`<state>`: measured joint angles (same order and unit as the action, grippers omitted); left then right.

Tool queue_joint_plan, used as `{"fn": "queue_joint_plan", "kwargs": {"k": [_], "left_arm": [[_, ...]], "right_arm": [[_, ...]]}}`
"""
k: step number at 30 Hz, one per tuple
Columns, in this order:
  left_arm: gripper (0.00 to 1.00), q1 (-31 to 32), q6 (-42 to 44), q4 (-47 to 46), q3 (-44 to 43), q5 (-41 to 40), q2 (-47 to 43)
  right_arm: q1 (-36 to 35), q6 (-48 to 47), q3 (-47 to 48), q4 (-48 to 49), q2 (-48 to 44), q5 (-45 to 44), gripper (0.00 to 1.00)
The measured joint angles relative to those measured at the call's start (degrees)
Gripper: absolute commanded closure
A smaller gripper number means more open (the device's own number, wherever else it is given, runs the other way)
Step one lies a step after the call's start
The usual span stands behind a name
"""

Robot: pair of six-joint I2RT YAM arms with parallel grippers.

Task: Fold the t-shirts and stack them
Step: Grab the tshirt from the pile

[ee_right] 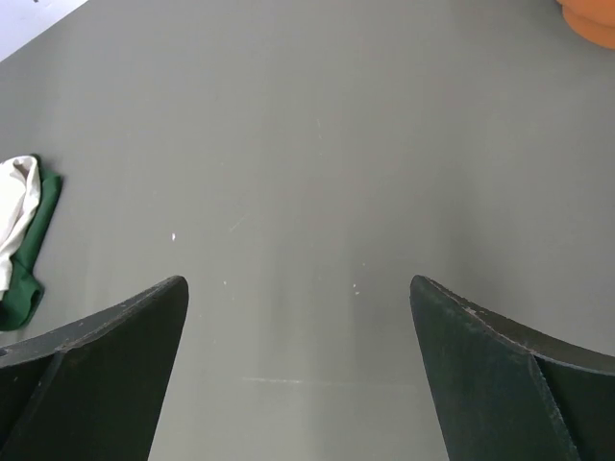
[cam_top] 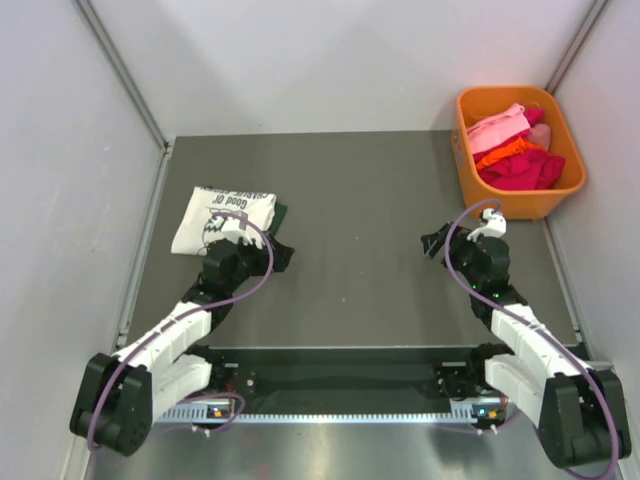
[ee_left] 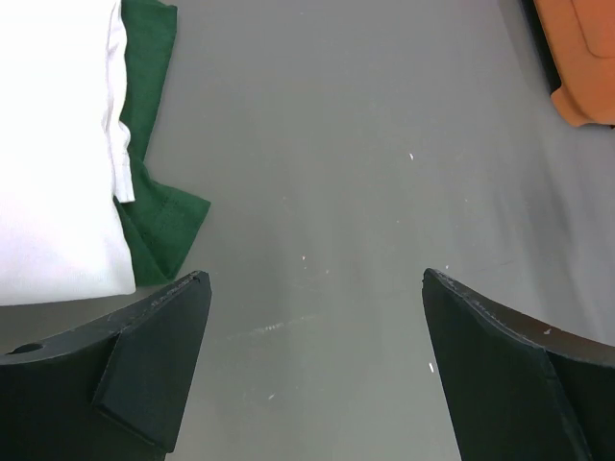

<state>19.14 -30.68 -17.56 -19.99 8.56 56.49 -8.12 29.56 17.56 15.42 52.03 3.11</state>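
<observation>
A folded white t-shirt [cam_top: 222, 220] with black print lies well to the left of the orange bin [cam_top: 525, 205], on top of a dark green t-shirt [ee_left: 159, 221], so the stack looks begun. The pink, orange and red t-shirts [cam_top: 515, 155] are heaped unfolded inside the bin, awaiting folding. The left gripper [ee_left: 312, 277] and right gripper [ee_right: 296, 282] both hang spread wide and empty over bare table left of the bin; the green shirt is mostly covered, and the heap is too tangled to count.

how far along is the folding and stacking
Done: a folded white printed t-shirt lies on a green garment. In hand: nothing; left pincer and right pincer are open, empty. Left: heaped t-shirts, pink, orange and red, in the orange bin.
</observation>
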Motion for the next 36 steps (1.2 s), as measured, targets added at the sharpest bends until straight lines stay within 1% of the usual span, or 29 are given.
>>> {"fn": "queue_joint_plan", "kwargs": {"k": [2, 4, 5, 7, 9, 10, 13, 16, 19, 24, 25, 27, 28, 29, 31, 33, 34, 36], "left_arm": [[0.04, 0.0, 0.0, 0.0, 0.0, 0.0, 0.0], [0.04, 0.0, 0.0, 0.0, 0.0, 0.0, 0.0], [0.04, 0.0, 0.0, 0.0, 0.0, 0.0, 0.0], [0.04, 0.0, 0.0, 0.0, 0.0, 0.0, 0.0], [0.04, 0.0, 0.0, 0.0, 0.0, 0.0, 0.0], [0.04, 0.0, 0.0, 0.0, 0.0, 0.0, 0.0], [0.04, 0.0, -0.1, 0.0, 0.0, 0.2, 0.0], [0.04, 0.0, -0.3, -0.1, 0.0, 0.5, 0.0], [0.05, 0.0, -0.5, -0.1, 0.0, 0.8, 0.0], [0.04, 0.0, -0.7, -0.4, 0.0, 0.9, 0.0], [0.05, 0.0, -0.7, -0.4, 0.0, 0.9, 0.0], [0.04, 0.0, -0.7, -0.4, 0.0, 1.0, 0.0], [0.04, 0.0, -0.7, -0.4, 0.0, 1.0, 0.0], [0.04, 0.0, -0.7, -0.4, 0.0, 1.1, 0.0], [0.04, 0.0, -0.7, -0.4, 0.0, 1.1, 0.1], [0.04, 0.0, -0.7, -0.4, 0.0, 1.1, 0.3], [0.04, 0.0, -0.7, -0.4, 0.0, 1.1, 0.4], [0.04, 0.0, -0.7, -0.5, 0.0, 1.2, 0.4]], "right_arm": [[0.0, 0.0, 0.0, 0.0, 0.0, 0.0, 0.01], [0.0, -0.3, 0.5, -1.0, 0.1, -0.1, 0.06], [0.0, -0.5, 1.2, -2.7, 0.2, -0.1, 0.08], [0.0, -0.9, 4.0, -7.1, 0.2, -0.5, 0.07], [0.0, -1.1, 9.2, -12.4, 0.4, -1.7, 0.07], [0.0, -1.5, 13.2, -16.3, 0.9, -3.2, 0.06], [0.7, -2.4, 25.1, -23.0, 3.3, -6.9, 0.08], [3.5, -3.3, 36.8, -27.7, 6.2, -10.3, 0.09], [7.6, -3.5, 44.2, -30.2, 9.4, -12.1, 0.11], [15.4, -2.3, 53.2, -33.5, 18.8, -14.2, 0.15], [16.5, -1.8, 55.1, -34.1, 21.3, -14.4, 0.18], [18.6, -0.3, 59.1, -34.7, 27.2, -14.9, 0.21], [19.4, 0.5, 61.0, -34.7, 30.1, -15.1, 0.28], [20.1, 1.1, 62.5, -34.8, 32.7, -15.1, 0.3], [20.9, 2.5, 65.9, -35.0, 38.0, -15.4, 0.37], [21.3, 3.8, 69.3, -35.2, 42.8, -15.6, 0.4], [21.5, 4.4, 71.3, -35.2, 45.4, -15.8, 0.44], [21.7, 5.7, 74.6, -35.1, 49.8, -15.9, 0.48]]}}
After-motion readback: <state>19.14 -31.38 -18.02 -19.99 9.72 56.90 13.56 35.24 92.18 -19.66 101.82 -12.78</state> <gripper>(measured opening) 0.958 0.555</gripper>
